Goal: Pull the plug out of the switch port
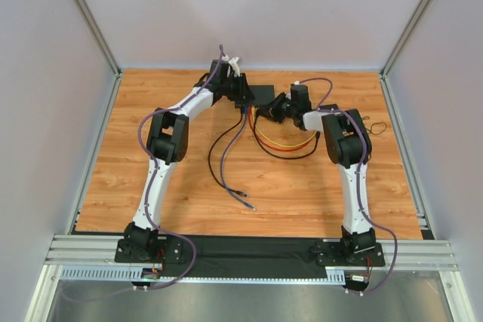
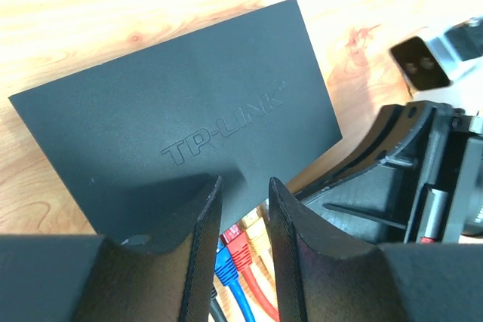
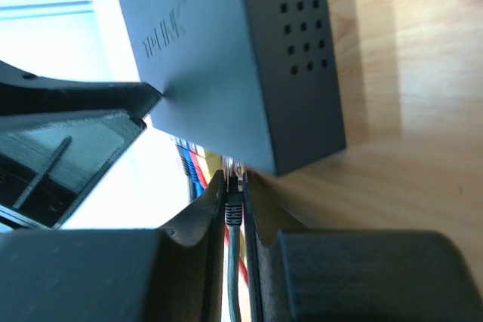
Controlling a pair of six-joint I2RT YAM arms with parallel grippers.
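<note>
A robotics lab test cell. A wood-grain tabletop [image 1: 302, 186] is boxed in on the left, right and far sides by plain pale panels [image 1: 249, 13] set in aluminium-profile posts [image 1: 90, 24]. Along the near edge, aluminium rails [image 1: 83, 250] carry two bolted-down robot arms [image 1: 155, 186], with a slotted cable duct [image 1: 249, 277] just beside.

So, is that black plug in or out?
Cannot tell. The right gripper pinches the black plug at the switch's port side; the joint is unclear.

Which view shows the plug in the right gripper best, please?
The right wrist view: the black plug is pinched in the right gripper, right at the switch. The top view has it too small to make out; the left wrist view shows coloured plugs but not clearly this one.
</note>
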